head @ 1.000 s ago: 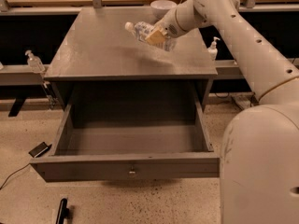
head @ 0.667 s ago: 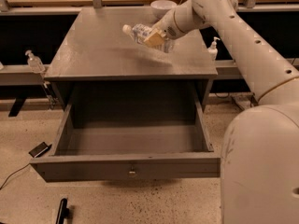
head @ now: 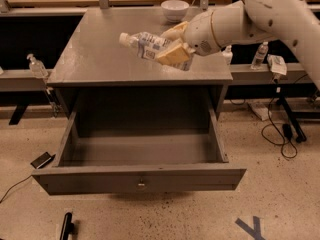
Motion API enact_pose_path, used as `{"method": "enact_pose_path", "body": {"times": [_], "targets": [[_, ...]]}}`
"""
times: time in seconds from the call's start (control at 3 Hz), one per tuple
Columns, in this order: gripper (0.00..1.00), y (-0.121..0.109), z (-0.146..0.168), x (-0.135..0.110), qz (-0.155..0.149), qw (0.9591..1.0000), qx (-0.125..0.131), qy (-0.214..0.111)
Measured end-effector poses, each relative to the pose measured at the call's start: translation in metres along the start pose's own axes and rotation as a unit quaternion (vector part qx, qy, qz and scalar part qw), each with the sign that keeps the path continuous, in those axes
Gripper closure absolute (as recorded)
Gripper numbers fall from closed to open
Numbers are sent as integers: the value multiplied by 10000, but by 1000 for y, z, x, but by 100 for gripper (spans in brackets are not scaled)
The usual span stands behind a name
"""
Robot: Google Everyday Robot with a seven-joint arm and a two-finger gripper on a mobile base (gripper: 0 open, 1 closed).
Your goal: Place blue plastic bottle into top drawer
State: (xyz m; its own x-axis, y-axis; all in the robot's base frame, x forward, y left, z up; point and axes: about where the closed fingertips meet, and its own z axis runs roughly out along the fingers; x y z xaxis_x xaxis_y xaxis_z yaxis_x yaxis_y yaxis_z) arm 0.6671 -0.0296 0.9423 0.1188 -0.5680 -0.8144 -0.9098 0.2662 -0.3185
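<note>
The blue plastic bottle [head: 142,43], clear with a pale blue-and-white label and white cap pointing left, lies nearly level in the air above the front part of the cabinet top. My gripper [head: 172,46] is shut on its base end, its cream fingers [head: 173,54] above and below the bottle. The top drawer [head: 140,180] stands pulled fully open below, dark gray, with a small round knob at its front centre. Its inside shows nothing in it.
A white bowl [head: 175,9] sits at the back of the gray cabinet top [head: 95,54]. Small clear bottles stand on side shelves at left [head: 36,65] and right [head: 259,55]. Cables [head: 280,129] and a dark object [head: 42,160] lie on the floor.
The arm has carried the bottle forward and higher, toward the front edge of the cabinet top, still held in the gripper. The drawer has stayed open.
</note>
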Motion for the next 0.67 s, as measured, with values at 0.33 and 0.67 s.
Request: {"method": "enact_pose_path", "body": {"times": [0.33,0.67], "targets": [[100,81,-36,47,172,9969,-588,489],[100,115,-27,78,364,9927,-907,707]]}}
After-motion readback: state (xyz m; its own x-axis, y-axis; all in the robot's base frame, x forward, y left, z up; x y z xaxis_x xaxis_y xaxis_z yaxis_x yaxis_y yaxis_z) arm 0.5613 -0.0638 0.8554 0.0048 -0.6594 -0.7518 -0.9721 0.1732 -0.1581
